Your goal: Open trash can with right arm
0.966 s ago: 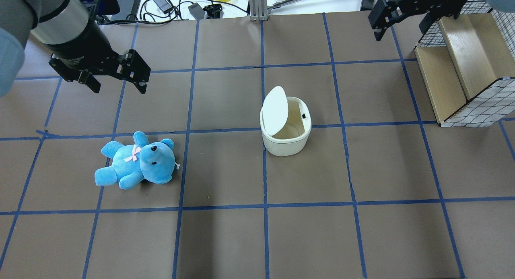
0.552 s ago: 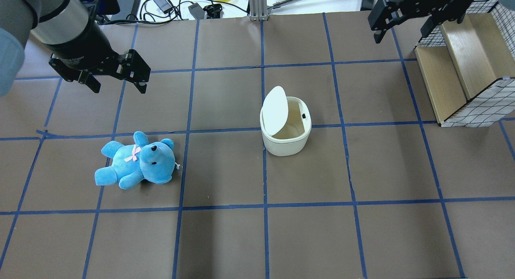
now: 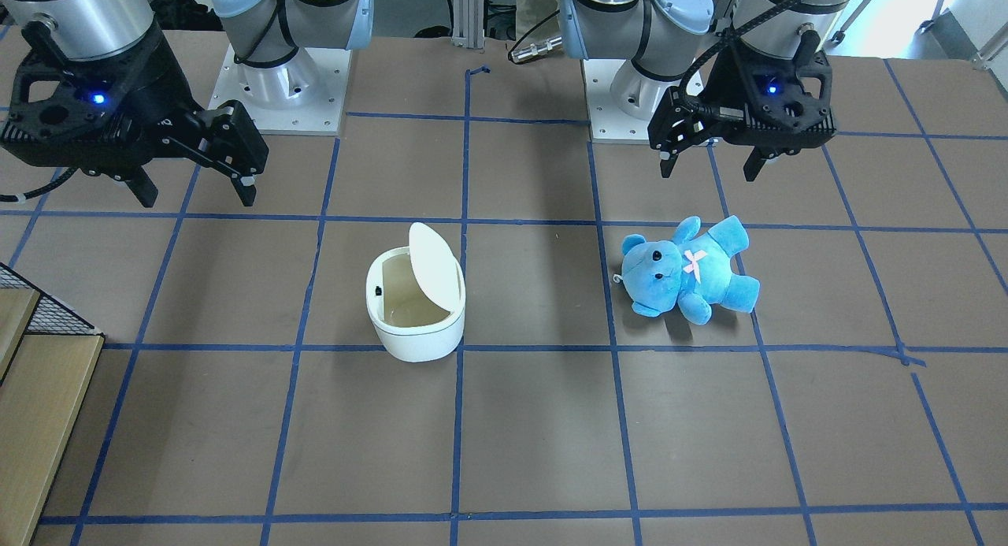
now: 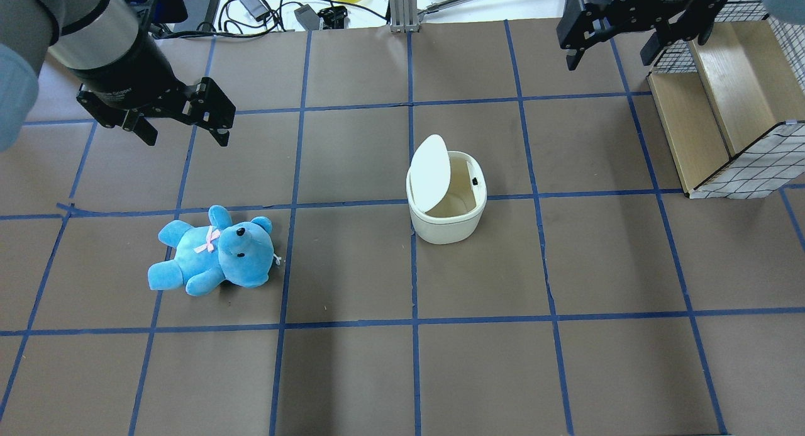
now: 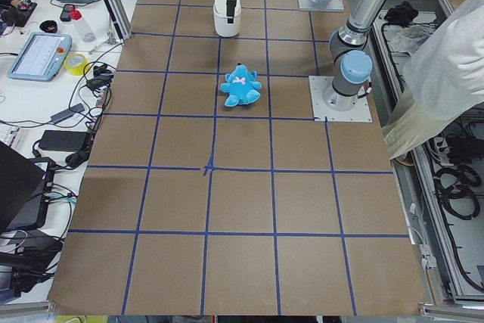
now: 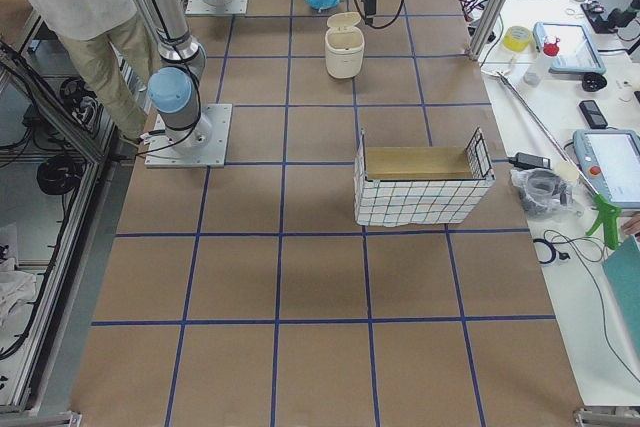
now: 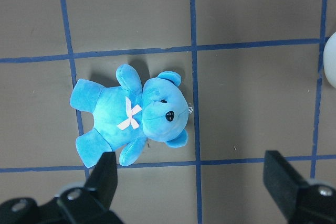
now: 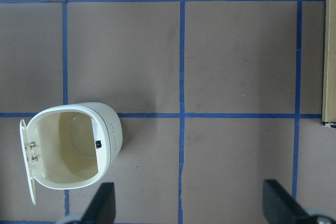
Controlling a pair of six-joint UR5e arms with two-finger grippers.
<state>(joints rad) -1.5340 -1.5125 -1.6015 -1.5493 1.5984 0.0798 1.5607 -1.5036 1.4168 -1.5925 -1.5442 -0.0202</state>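
The white trash can [image 4: 443, 231] stands mid-table with its lid [image 4: 430, 172] swung up and the cream inside showing. It also shows in the front view [image 3: 413, 343] and in the right wrist view [image 8: 113, 135]. My right gripper [image 4: 608, 55] is open and empty. It hangs high, far behind and to the right of the can, and shows in the front view [image 3: 197, 193] too. My left gripper [image 4: 187, 137] is open and empty above the table, behind the blue teddy bear [image 4: 214, 253].
The bear lies on its back left of the can [image 3: 685, 270] [image 7: 134, 114]. A wire-and-wood basket [image 4: 723, 109] stands at the table's back right, next to my right gripper. Cables and devices lie beyond the table's far edge [image 4: 270, 8].
My right gripper has moved a little to the left and toward the near edge. The left arm, the bear and the can with its raised lid have not moved.
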